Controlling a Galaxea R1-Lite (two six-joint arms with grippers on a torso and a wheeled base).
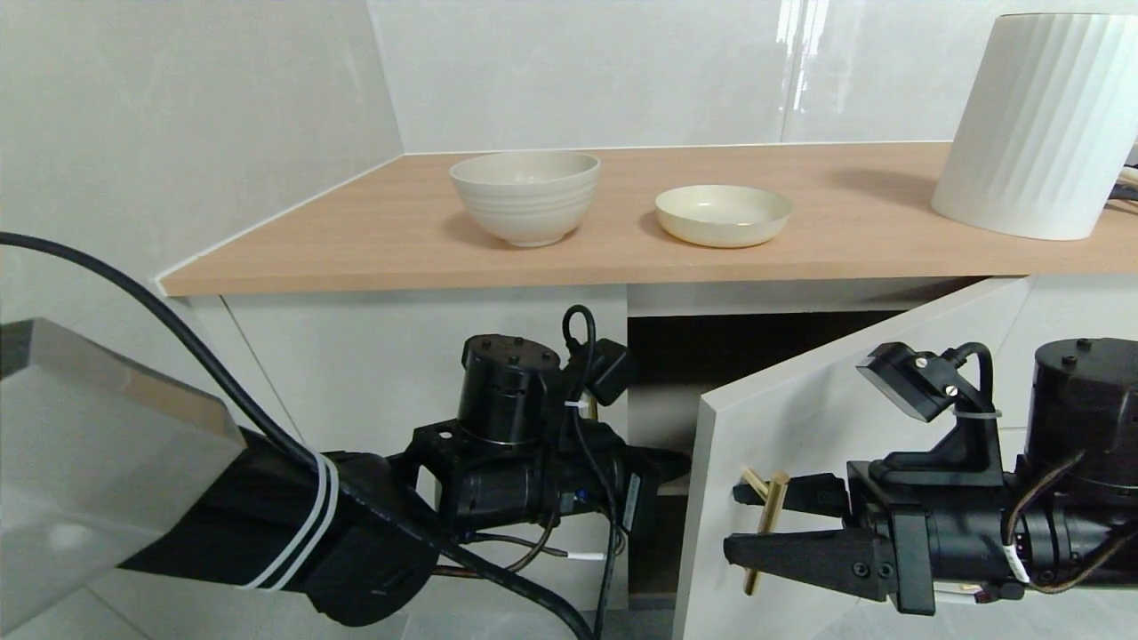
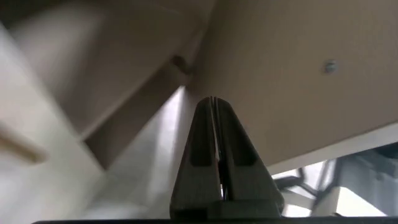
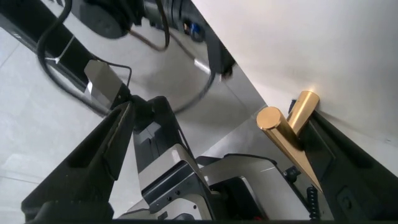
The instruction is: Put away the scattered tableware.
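Tall white ribbed container (image 1: 1040, 116) standing upright at the right end of a wooden countertop (image 1: 356, 240), glossy white wall tiles (image 1: 667, 62) behind it, pale grey tiled floor (image 3: 18, 124) below.

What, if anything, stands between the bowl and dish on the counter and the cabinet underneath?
The cabinet door is only partly open, angled across the opening; the right gripper, open, straddles its brass handle. Nothing crowds the bowl or dish.
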